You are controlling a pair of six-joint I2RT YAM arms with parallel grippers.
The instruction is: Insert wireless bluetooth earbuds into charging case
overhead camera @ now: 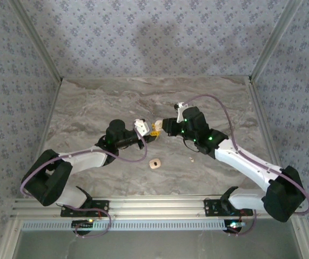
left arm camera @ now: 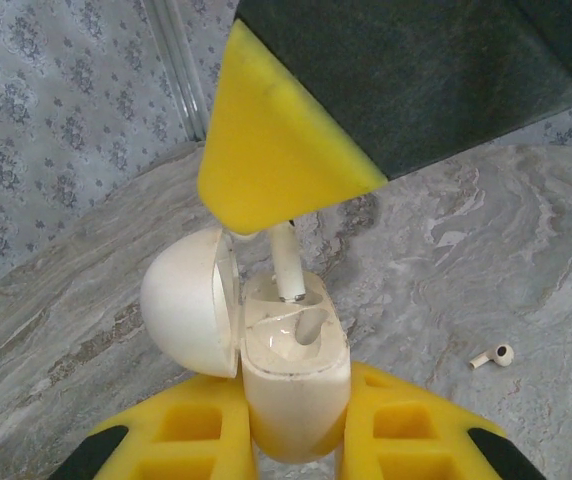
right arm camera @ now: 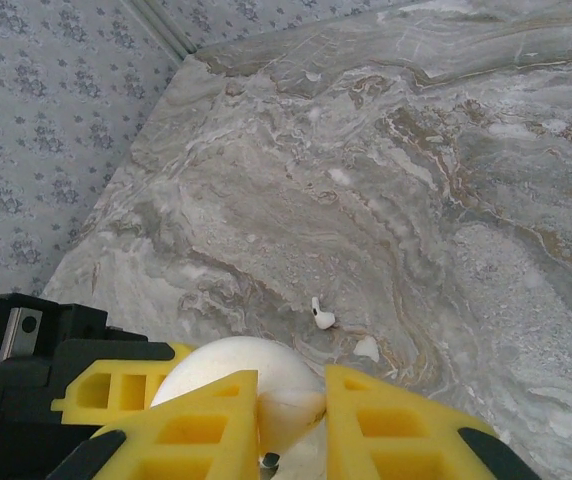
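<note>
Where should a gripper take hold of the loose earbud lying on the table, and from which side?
Probably from straight above, pinching the loose earbud across its bulbous head, leaving the stem free. It lies flat on the table, so no side approach gets under it, and the stem must enter the charging case first.

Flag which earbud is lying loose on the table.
The loose earbud lies on bare marble, touching nothing. The held earbud is pinched by the right gripper, stem pointing into the open charging case in the left gripper.
</note>
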